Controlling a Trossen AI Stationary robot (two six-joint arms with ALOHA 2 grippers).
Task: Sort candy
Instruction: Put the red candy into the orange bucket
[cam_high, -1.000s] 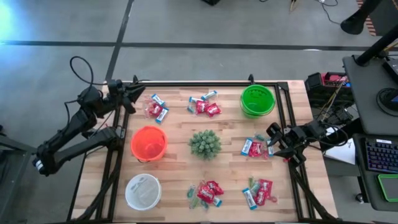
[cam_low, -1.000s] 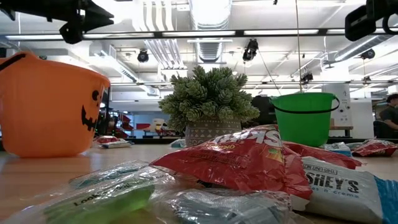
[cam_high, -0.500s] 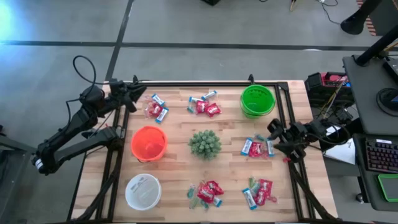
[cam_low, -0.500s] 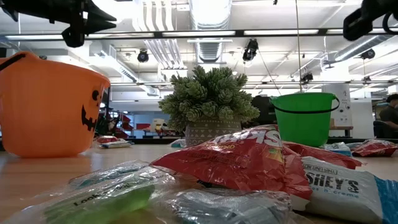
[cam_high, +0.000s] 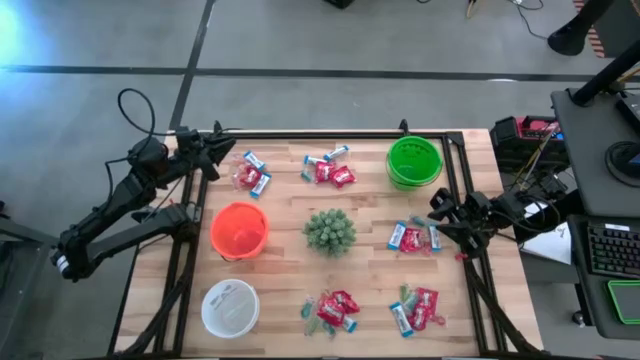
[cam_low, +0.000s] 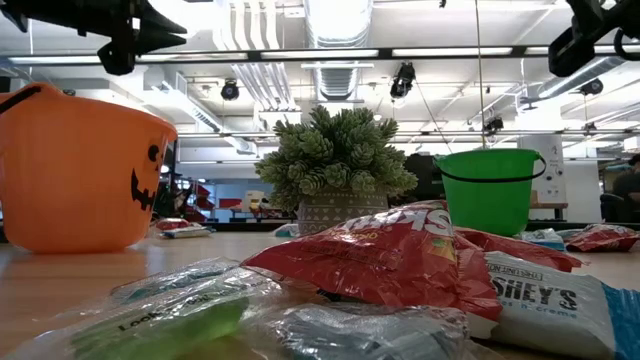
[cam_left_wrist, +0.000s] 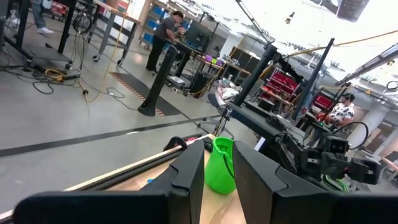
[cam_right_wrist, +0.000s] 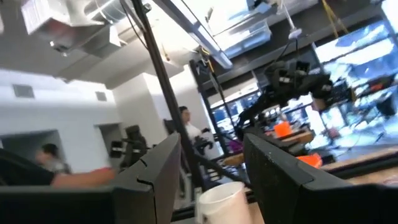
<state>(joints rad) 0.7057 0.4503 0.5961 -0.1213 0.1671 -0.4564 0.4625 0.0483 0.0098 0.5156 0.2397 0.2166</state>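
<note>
Both pairs of fingers stand parted with nothing between them: the left gripper (cam_high: 222, 152) hangs at the far left corner with a narrow gap, and the right gripper (cam_high: 441, 213) hangs off the right edge with a wider one.

Largest is the table (cam_high: 365, 275), a pale wooden top in a dark frame. On it stand three containers: the orange bucket (cam_high: 239, 229) on the left, the green bucket (cam_high: 414, 161) at the far right, and the white bowl (cam_high: 230, 307) at the near left. The spiky plant (cam_high: 329, 231) sits in the middle.

Smallest is the candy, which lies in five loose heaps of red packets and blue-and-white bars: one far left (cam_high: 251, 173) just beside the left gripper, one far centre (cam_high: 329, 170), one on the right (cam_high: 413, 236) close to the right gripper, one near centre (cam_high: 331, 308) and one near right (cam_high: 415, 308).

As far as can be seen, the orange and green buckets hold nothing and whether the white bowl does is unclear. Judging from that, sorting has hardly begun; every heap is left to do.
</note>
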